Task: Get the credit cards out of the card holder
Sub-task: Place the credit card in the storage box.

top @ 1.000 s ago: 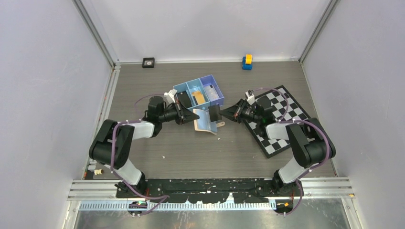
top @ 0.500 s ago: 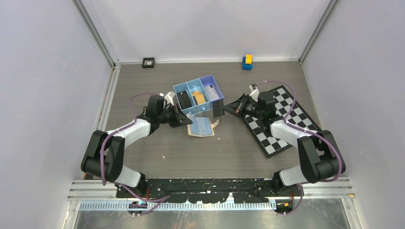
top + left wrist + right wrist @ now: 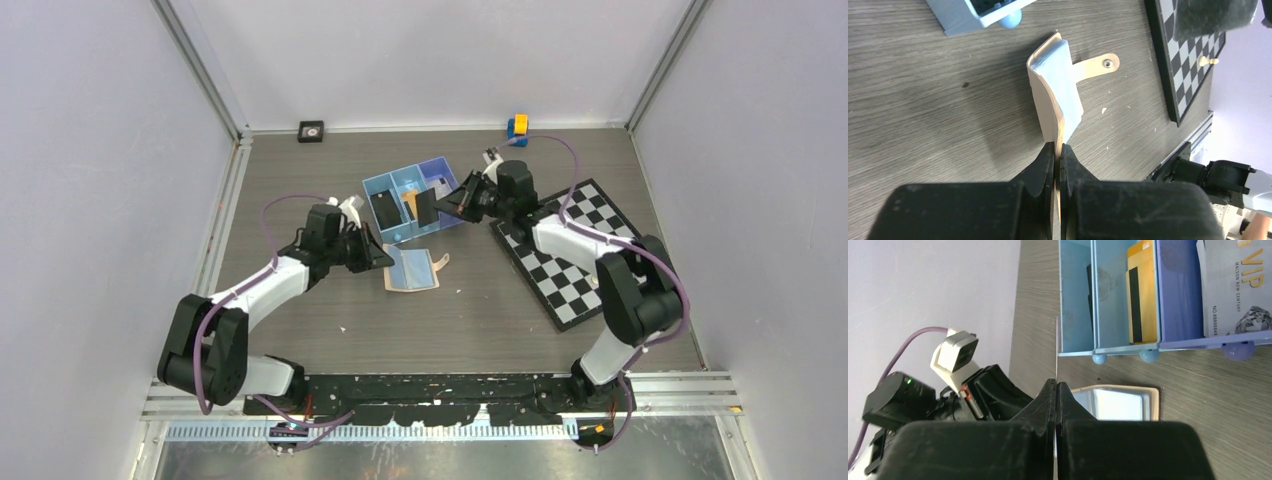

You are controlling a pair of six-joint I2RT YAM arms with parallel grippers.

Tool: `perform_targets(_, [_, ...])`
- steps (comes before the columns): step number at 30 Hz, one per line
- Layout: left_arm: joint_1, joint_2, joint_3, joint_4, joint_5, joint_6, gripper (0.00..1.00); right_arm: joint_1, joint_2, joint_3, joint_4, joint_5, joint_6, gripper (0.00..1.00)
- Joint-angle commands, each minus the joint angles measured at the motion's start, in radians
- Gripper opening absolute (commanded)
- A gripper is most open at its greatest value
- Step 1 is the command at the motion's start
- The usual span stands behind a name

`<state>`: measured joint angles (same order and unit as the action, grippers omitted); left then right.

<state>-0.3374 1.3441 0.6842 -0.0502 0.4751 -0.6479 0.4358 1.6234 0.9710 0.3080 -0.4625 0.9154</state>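
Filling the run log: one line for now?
left gripper shut on card holder | right gripper shut on dark card at tray

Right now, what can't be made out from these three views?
- Right wrist view: the dark card in the right gripper shows edge-on only, so its face is unreadable.
- Left wrist and top views: whether cards are left in the card holder; its folded flap hides the pockets, and overhead it is too small.
- Right wrist view: the pale VIP card is cut off by the frame's right edge.
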Motion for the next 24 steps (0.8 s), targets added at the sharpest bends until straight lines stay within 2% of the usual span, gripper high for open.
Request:
perform_targets(1, [-0.013, -0.02, -0.019, -0.023, -0.028, 0.043, 0.0, 0.04, 0.077, 0.147, -0.066, 0.049, -0.042, 0.01])
perform_targets(5, [-0.017, -0.029, -0.03, -0.023, -0.038, 0.05, 0.0, 0.074, 0.162, 0.26, -0.108, 0.067, -0.068, 0.01])
perform_targets(24, [-0.017, -0.03, -0.015, -0.051, -0.068, 0.055, 0.0, 0.134, 0.365, 0.531, -0.301, 0.086, -0.232, 0.01])
